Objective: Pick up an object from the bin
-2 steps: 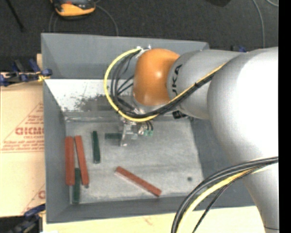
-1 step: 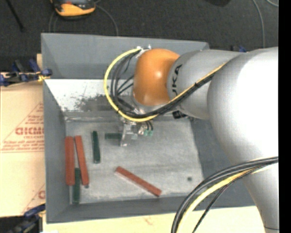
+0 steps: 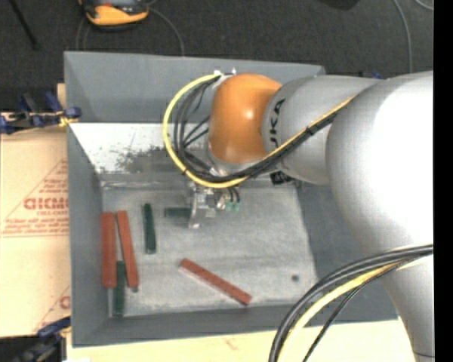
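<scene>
A dark, carpet-like floor surrounds a grey metal bin (image 3: 83,202) with sloped walls and a scuffed, pale bottom. The silver arm (image 3: 347,142) reaches in from the right, its rounded orange wrist cover (image 3: 238,119) ringed by black and yellow cables. The jaws hang low near the middle of the bin, toward its far wall.

Directly at their tip lies a short dark green plastic stick (image 3: 177,213), flat on the bottom, with its right end running under the tool. The wrist hides the tip, so it cannot be told whether the jaws stand wide or narrow, nor whether they grip anything. The stick looks as if it rests on the bin bottom, so the pick seems not yet made. Closing, lifting and carrying clear probably all remain.

Six sticks can be counted:
- Three are dark green: the one at the jaws, a second (image 3: 148,228) just to its left, and a third (image 3: 119,292) in the near left corner.
- Three are red-orange. Two of them (image 3: 108,251) (image 3: 127,247) lie side by side along the left wall.
- The last red-orange stick (image 3: 215,281) lies slantwise on the near side, apart from the others.
</scene>
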Controlling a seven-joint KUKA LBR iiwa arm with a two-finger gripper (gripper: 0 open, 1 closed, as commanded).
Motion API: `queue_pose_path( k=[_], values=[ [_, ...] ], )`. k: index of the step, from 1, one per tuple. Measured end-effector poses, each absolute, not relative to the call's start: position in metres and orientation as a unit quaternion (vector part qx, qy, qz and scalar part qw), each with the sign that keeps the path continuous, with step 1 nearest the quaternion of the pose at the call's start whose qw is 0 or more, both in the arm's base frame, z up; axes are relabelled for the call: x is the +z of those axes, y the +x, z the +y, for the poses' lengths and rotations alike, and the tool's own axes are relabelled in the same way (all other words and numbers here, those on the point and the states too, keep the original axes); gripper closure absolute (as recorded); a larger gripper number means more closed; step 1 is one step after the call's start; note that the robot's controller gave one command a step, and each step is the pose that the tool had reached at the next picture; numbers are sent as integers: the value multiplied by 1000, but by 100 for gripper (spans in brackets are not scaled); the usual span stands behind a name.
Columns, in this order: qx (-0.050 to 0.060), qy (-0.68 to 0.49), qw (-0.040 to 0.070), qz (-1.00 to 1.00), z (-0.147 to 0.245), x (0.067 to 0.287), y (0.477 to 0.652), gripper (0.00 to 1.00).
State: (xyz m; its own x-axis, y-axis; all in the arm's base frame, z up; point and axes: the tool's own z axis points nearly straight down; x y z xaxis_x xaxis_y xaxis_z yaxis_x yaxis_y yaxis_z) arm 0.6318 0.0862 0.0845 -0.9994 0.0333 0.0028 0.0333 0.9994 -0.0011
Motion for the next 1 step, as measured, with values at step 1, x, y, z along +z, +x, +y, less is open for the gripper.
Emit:
queue_pose_path(
  k=[1],
  values=[
    [1, -17, 4, -1000, 86, 107, 631, 100]
  ],
)
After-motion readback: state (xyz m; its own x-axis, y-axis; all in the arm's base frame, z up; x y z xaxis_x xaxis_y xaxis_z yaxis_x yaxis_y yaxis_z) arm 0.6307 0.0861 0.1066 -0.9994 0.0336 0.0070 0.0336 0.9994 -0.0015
